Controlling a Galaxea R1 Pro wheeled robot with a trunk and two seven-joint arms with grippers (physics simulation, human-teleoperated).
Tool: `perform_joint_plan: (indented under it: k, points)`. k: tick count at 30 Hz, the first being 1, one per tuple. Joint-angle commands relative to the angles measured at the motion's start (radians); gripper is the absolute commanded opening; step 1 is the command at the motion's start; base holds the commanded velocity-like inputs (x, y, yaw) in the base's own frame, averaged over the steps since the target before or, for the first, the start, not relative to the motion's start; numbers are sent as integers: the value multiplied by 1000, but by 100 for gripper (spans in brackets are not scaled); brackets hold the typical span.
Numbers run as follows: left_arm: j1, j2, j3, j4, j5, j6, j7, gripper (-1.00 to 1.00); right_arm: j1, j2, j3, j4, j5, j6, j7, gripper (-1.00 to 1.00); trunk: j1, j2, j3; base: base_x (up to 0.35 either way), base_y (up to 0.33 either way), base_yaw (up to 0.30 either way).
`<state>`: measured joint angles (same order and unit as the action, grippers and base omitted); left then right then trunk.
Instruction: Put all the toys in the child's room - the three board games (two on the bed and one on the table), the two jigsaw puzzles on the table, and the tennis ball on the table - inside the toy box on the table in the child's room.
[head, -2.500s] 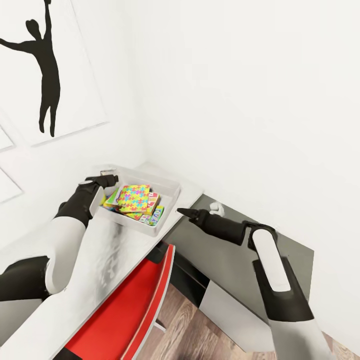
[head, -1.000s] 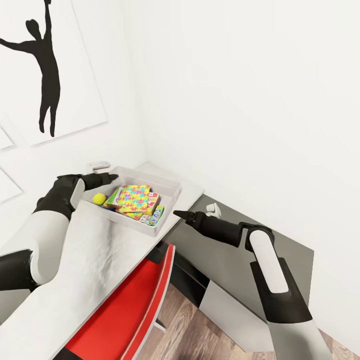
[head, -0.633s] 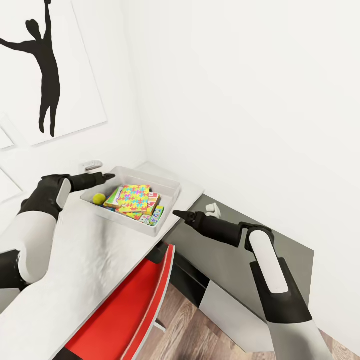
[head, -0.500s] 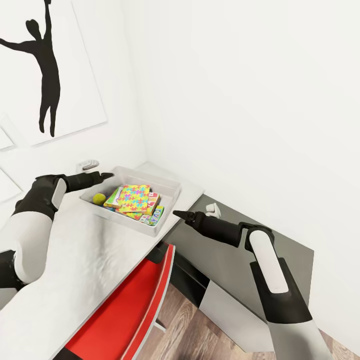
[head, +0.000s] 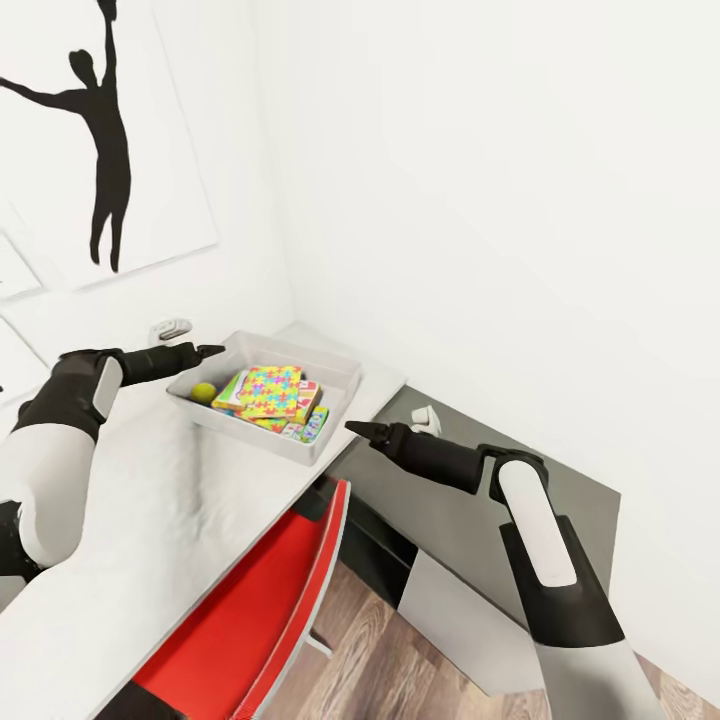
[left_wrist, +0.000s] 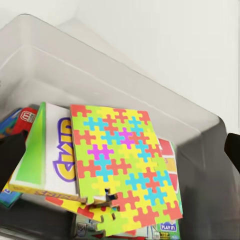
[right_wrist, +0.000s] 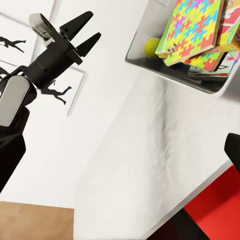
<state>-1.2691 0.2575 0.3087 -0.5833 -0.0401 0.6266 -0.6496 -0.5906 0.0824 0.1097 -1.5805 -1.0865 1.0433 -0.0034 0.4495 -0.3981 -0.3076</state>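
Toy box on the worktop holds puzzles, games and ball, just right of the nearer left gripper, jaws parted and empty.

The toy box sits at the far corner of the counter, hard by both walls, so its back and far side are closed off. Inside it, stacked game boxes topped by a jigsaw puzzle take up most of the floor; the tennis ball fills the near-left corner. Above the toy box is open air. The counter in front of the toy box lies bare. A red chair stands below the counter edge, in front of the toy box.
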Motion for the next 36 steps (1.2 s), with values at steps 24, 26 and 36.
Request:
perform_joint_plan:
  k: [24,26,36]
  points:
    - [-1,1,7,-7,-4,26,-8,100,-1,0,-1,-3,0,4,0,100,0,-2,11,-151,103,-81]
    - [-1,1,6,-7,-4,28,-9,100,-1,0,0,-3,0,4,0,100,0,-2,13,-247,193,-205]
    - [-1,2,6,-7,-4,30,-9,100,-1,0,0,-3,0,4,0,100,0,-2,25,-140,100,-206]
